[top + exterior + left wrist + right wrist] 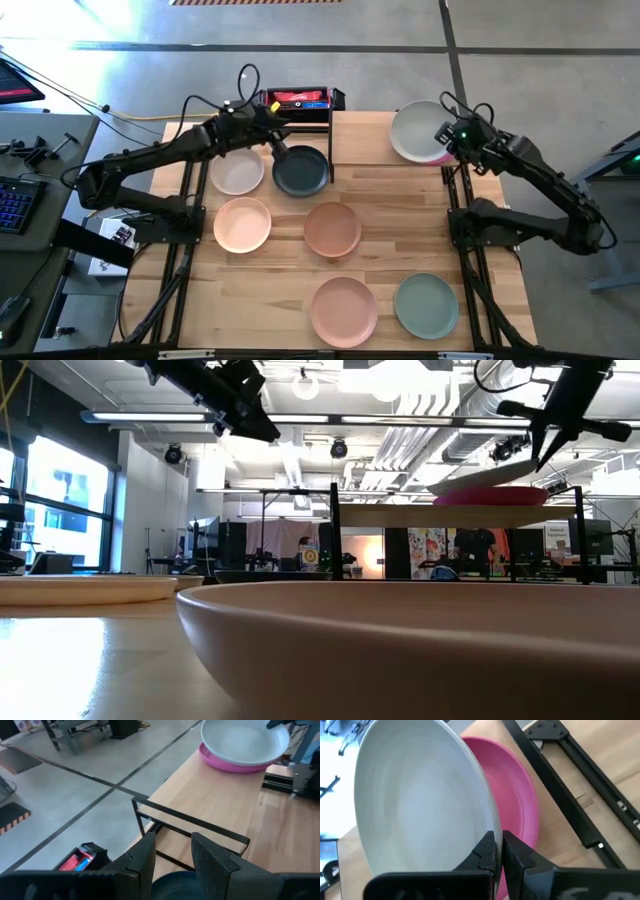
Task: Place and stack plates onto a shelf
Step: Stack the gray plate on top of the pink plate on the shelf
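Observation:
The light-wood shelf (365, 135) stands on black posts at the table's far edge. A magenta plate (520, 805) lies on its right part. My right gripper (496, 840) is shut on a light grey plate (417, 130), which is tilted over the magenta one. My left gripper (277, 143) hovers open above the far left rim of the dark slate plate (300, 171), which lies on the table beside the shelf. Nothing is between its fingers (150, 855). My right gripper pinches the light grey plate's rim (487, 827) between its two fingers, one on the inner face and one on the underside. The fingers slant down from the table's right side. The held side is raised and the plate slopes down toward the magenta plate (490, 495).
On the table lie a cream plate (237, 172), a peach one (242, 224), a tan one (332, 229), a salmon one (343, 311) and a sage one (426, 305). A red and black box (297, 100) sits behind the far edge. The shelf's left half (215, 795) is bare.

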Robot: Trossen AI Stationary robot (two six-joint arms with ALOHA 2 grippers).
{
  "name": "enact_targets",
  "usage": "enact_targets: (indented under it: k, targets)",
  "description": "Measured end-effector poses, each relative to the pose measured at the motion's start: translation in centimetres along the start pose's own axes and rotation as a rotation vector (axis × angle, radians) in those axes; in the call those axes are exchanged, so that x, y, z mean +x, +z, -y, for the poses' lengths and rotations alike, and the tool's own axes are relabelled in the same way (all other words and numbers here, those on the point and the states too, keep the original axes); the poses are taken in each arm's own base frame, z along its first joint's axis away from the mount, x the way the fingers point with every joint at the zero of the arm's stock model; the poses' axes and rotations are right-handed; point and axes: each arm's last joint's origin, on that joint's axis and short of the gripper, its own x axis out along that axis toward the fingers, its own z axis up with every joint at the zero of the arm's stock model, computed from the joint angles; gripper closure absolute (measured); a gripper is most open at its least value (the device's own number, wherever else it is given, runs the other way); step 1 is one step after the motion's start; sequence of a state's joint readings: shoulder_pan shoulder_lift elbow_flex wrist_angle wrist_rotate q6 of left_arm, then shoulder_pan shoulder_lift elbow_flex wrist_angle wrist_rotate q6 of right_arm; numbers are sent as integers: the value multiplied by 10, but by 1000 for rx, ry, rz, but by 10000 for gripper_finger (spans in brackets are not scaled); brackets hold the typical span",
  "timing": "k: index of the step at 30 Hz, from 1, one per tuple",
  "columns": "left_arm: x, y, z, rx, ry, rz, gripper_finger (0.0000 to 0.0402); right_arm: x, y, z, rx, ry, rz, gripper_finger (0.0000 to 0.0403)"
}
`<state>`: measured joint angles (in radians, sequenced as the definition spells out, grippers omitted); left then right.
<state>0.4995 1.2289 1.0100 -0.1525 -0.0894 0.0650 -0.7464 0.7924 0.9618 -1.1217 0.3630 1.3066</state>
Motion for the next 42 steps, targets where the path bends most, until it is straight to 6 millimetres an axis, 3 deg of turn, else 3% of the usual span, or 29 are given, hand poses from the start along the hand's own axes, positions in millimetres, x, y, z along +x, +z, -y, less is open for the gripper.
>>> enact_targets:
  k: [19,30,42]
  targets:
    - [0,0,-1,-2,-3,0,287,2,0,2,36,-16,34,402]
    - [0,0,-1,17,-4,1,287,2,1,0,52,-1,54,316]
    - [0,0,-1,40,-3,1,287,2,0,0,40,3,21,308]
